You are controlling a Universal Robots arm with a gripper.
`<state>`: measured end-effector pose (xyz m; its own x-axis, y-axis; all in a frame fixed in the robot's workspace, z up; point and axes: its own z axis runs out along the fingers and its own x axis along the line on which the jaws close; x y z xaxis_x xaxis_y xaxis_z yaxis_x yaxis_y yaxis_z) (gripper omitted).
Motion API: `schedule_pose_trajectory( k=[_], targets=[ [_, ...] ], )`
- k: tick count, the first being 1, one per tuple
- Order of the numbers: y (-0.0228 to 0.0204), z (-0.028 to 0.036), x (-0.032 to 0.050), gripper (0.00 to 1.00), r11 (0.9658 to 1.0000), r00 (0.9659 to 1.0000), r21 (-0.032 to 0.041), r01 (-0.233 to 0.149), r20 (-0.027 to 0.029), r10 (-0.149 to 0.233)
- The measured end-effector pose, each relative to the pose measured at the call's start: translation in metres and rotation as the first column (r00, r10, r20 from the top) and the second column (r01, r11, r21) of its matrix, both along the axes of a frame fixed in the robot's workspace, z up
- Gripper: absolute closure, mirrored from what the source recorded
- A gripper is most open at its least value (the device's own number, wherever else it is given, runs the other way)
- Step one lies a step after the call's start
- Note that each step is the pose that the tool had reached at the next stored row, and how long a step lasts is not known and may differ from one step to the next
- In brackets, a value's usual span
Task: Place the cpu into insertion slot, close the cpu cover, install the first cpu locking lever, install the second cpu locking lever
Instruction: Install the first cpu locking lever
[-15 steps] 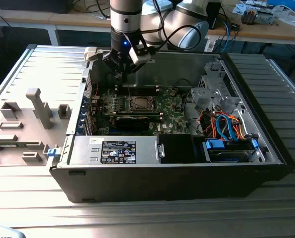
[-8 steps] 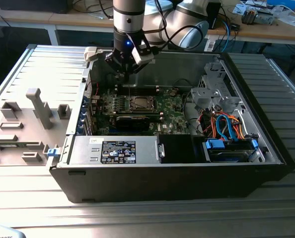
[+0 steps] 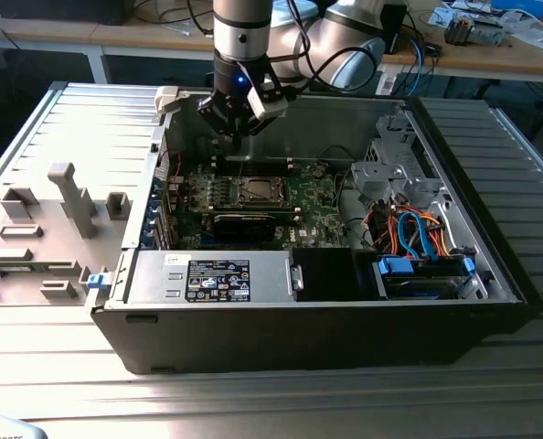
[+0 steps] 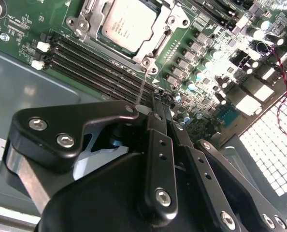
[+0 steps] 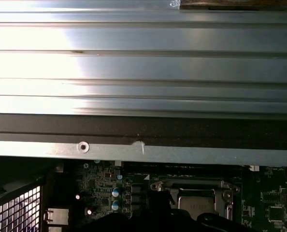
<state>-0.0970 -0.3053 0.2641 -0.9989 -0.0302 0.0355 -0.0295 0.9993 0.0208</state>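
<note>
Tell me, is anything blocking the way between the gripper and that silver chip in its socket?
Nothing visible does. The cpu already sits in the insertion slot, framed by the cpu cover. In the exterior view the gripper hangs above the board, with open space down to the slot.

Robotics lab, opened computer case on metal table, cluttered workbench

Open black metal computer case lies on the ribbed metal desk. Green motherboard sits inside, toward the rear wall. Small square silver-grey cpu rests in the silver-rimmed square insertion slot at board centre. Grey labelled power-supply box lies in front of the board. Black robot gripper hangs above the board's rear edge.
</note>
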Motion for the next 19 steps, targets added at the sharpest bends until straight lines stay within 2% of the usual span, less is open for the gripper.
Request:
schedule_pose_trajectory(
  k=[5,6,7,19],
  targets=[
    [0.0000,0.0000,0.0034,0.89,1.0000,1.0000,-0.0004,0.000,0.0000,0.000],
    [0.0000,0.0000,0.0140,0.89,1.0000,1.0000,-0.0005,0.000,0.0000,0.000],
    [0.0000,-0.0002,0.0167,0.89,1.0000,1.0000,-0.0006,0.004,0.0000,-0.004],
    [0.0001,-0.0017,0.0194,0.89,1.0000,1.0000,-0.0005,0.004,-0.0001,-0.004]
  ],
)
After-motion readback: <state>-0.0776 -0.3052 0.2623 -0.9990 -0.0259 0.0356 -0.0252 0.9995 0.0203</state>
